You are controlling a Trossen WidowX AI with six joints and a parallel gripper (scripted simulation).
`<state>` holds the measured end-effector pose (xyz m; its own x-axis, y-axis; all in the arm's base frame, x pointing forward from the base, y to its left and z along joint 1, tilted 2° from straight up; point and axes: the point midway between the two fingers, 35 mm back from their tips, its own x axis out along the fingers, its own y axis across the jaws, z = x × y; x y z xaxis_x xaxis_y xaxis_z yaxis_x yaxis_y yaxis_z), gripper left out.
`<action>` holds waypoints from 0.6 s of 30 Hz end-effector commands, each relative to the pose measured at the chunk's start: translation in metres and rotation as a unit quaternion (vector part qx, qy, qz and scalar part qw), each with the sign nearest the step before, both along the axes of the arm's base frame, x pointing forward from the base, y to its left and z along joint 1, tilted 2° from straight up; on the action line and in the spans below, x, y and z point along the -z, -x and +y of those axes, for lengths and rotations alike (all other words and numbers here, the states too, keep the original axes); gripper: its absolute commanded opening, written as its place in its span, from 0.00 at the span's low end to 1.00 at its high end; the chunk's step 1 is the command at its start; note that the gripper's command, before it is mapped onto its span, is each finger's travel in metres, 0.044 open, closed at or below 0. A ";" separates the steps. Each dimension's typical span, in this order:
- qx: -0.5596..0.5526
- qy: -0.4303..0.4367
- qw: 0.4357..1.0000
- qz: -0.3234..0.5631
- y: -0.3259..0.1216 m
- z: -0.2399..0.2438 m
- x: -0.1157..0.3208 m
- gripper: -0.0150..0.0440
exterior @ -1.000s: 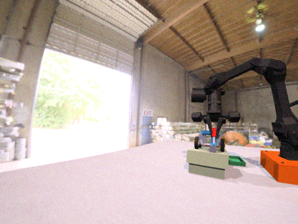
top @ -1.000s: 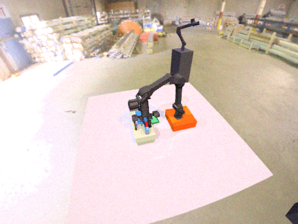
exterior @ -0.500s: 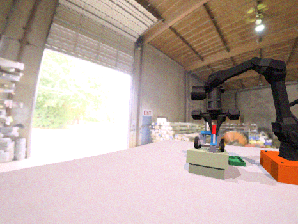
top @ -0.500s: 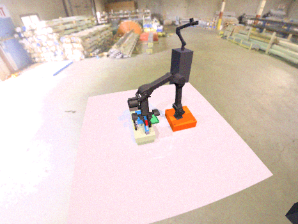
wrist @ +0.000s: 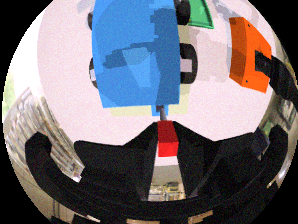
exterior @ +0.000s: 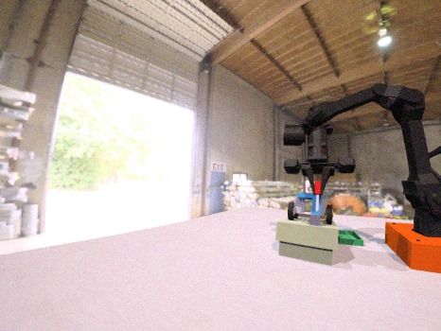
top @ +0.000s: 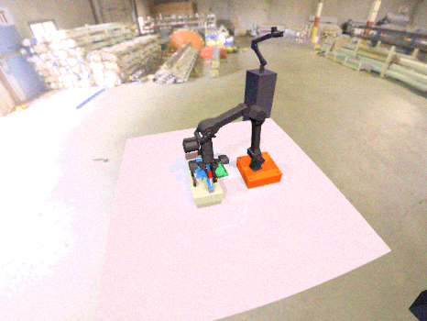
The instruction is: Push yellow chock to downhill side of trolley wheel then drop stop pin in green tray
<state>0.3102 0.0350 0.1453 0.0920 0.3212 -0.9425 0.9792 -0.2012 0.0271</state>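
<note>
My gripper [top: 210, 172] [exterior: 317, 185] [wrist: 164, 125] is shut on the stop pin's red head [top: 210, 175] [exterior: 317, 189] [wrist: 168, 145]. The pale shaft [exterior: 317, 203] hangs below the head, over the small block at the ramp's end; I cannot tell whether its tip is still in the block. The blue trolley [wrist: 135, 50] stands on the pale ramp [top: 208, 200] [exterior: 305, 234], its dark wheels [exterior: 291, 211] [wrist: 188, 64] on either side. The green tray [top: 222, 171] [exterior: 351, 238] [wrist: 202, 14] is beside the ramp. The chock cannot be made out clearly, so its contact with a wheel is hidden.
The arm's orange base [top: 259, 173] [exterior: 412, 246] [wrist: 250, 55] stands beyond the tray, on the same side of the ramp. The arm arches from there over the tray side to the ramp. A dark pillar [top: 260, 92] stands behind the base in the top view.
</note>
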 end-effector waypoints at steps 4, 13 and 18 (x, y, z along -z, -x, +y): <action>-0.003 -0.002 1.000 -0.006 -0.002 0.000 -0.007 0.25; -0.003 -0.002 1.000 -0.006 -0.003 0.001 -0.011 0.25; -0.003 -0.002 1.000 -0.006 -0.004 0.009 -0.012 0.25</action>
<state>0.3118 0.0378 0.1547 0.0952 0.3221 -0.9419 0.9801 -0.1959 0.0321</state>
